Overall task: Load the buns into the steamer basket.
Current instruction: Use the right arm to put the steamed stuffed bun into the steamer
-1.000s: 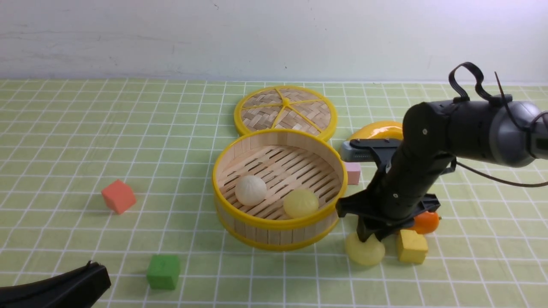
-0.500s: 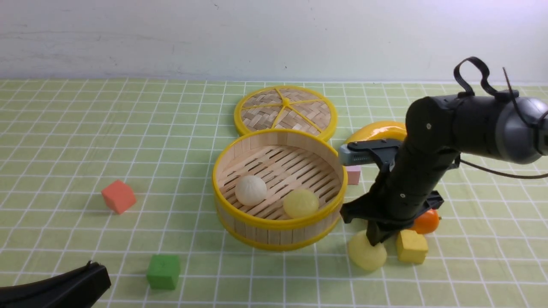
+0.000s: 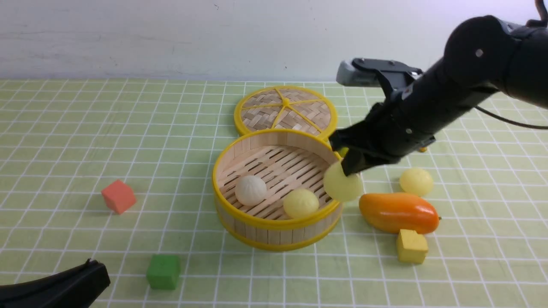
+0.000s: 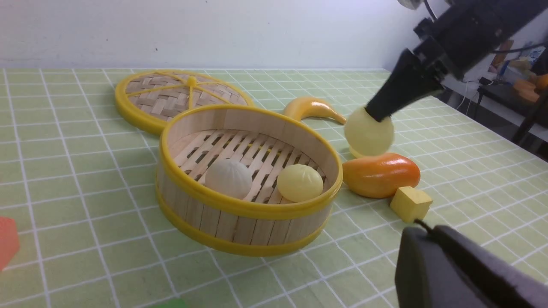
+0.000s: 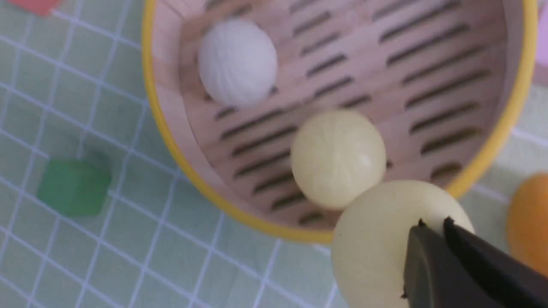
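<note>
Standing here, I can find no writing, number, label or brand mark that can be read on anything on the table (image 3: 64,128). The clutter (image 4: 520,81) beyond the table's edge, well apart from the steamer basket (image 4: 239,208), is too blurred to tell whether it bears any print.
</note>
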Motion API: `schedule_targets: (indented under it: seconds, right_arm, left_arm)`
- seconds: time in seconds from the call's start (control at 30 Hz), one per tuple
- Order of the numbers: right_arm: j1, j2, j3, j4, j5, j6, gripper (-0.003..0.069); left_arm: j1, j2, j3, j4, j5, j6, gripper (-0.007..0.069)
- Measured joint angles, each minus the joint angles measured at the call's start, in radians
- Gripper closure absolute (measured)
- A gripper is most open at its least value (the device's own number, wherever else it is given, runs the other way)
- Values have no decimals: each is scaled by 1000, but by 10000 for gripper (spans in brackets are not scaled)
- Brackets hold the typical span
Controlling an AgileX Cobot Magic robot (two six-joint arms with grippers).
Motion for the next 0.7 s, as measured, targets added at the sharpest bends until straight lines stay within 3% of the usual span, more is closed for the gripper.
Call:
schedule_targets:
  seconds: [0.43, 0.63, 0.7]
  right_arm:
    - [-1, 330, -260, -10, -71, 0, 636]
    - [-1, 355, -272, -63, -100, 36, 540]
    - [-1, 353, -273, -74, -100, 47, 473]
  left_arm:
    - [0, 0, 0, 0, -35, 0, 630]
    - [0, 0, 0, 0, -37, 0, 627]
    - [0, 0, 0, 0, -37, 0, 624]
